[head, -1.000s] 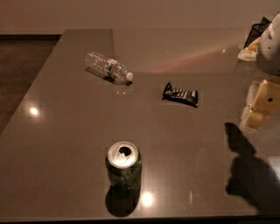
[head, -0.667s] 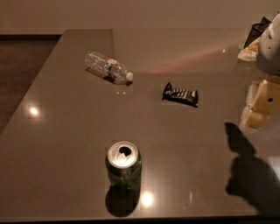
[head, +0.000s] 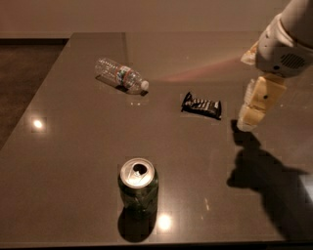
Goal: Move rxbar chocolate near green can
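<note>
A dark, glossy table point(head: 58, 161) fills most of the view, with a pale wall point(head: 146, 14) behind it. A strip of dark floor point(head: 24, 73) runs past its left edge, well left of the green can point(head: 138, 188).

The can stands upright near the front edge, and the bare tabletop on either side of it gives wide room to move. Behind it and slightly left, a clear plastic bottle point(head: 121, 75) lies on its side with its white cap pointing right. The rxbar chocolate point(head: 201, 105) lies flat behind and to the right of the can, well apart from it.

Further right, the gripper point(head: 249, 119) hangs just beside the bar, under the white arm point(head: 283, 44). It holds nothing; it is wide open. Its shadow point(head: 264, 171) darkens the table right of the can.
</note>
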### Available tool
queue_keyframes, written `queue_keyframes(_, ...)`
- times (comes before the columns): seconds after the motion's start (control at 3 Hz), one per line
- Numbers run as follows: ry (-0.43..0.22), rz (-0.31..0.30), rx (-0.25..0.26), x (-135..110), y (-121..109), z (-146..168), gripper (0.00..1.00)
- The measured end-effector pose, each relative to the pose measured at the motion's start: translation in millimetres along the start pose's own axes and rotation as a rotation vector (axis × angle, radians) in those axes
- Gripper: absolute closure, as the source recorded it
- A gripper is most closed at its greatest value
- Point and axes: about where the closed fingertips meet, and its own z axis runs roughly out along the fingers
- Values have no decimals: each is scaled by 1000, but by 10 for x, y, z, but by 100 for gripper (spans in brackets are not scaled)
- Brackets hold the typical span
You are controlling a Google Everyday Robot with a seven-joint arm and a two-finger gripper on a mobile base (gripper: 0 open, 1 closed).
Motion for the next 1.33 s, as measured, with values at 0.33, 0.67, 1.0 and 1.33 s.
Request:
queue_keyframes(0.33, -33, 33, -12, -132, -258, 254, 0)
queue_keyframes(0.67, -60, 62, -28, -204, -475, 493, 0)
queue_keyframes(1.0, -77, 77, -50, -233, -611, 756, 0)
queue_keyframes(1.33, -82, 79, -83, -265, -716, 1081, 0)
